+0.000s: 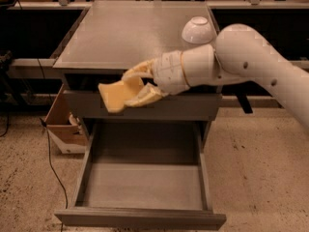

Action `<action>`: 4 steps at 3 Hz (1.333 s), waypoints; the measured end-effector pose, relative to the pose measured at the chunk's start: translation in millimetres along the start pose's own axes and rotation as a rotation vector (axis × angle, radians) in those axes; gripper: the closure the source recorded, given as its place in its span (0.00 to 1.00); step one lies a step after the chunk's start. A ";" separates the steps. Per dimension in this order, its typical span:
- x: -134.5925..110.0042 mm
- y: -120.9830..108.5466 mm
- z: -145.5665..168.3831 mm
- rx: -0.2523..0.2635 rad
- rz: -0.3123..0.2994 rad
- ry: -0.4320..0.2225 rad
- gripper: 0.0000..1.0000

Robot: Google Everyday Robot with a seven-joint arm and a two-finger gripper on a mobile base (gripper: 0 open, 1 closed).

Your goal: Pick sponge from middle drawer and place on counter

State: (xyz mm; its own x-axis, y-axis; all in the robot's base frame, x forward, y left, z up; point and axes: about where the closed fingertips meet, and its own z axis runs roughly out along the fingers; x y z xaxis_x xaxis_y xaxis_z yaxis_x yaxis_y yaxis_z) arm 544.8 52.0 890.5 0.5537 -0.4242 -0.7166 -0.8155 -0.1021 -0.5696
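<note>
Sponge [115,96]: pale yellow, wavy-edged, clamped at its right end, left end jutting free. Held in the air out in front of the cabinet, level with the near edge of the counter surface [130,37] and overlapping the upper drawer front [169,108] in this view. Above the far left part of the open drawer, clear of its floor. Not resting on the surface.

Gripper [133,87]: cream-coloured, pointing left, near the front edge of the surface at about the cabinet's middle. Jaws closed on the sponge, one above and one below.

Arm [251,62]: white, entering from the right, elbow high beside the bowl, wrist cuff [169,72] just behind the gripper.

Middle drawer [145,182]: gray, handle-less, pulled fully out toward the near side, low side walls, plain flat floor.

Upper drawer front: gray flat panel, pulled slightly out, directly below the surface.

Counter surface: smooth gray slab, slightly glossy, as wide as the cabinet.

Bowl [198,29]: white, upside down, on the far right part of the surface, well apart from the sponge.

Cardboard box [63,124]: open, on the floor just left of the cabinet.

Cable [50,163]: dark, thin, trailing over the speckled floor [260,168] near the box.
</note>
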 end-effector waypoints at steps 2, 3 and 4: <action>-47.1 -64.2 30.1 0.032 -0.147 -0.079 1.00; -42.7 -73.3 35.7 0.051 -0.177 -0.076 1.00; -29.0 -98.7 45.0 0.079 -0.241 -0.051 1.00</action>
State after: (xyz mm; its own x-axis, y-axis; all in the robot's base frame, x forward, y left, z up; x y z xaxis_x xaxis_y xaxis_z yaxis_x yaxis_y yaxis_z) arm 616.8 114.8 949.4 0.7397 -0.3500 -0.5747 -0.6445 -0.1228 -0.7547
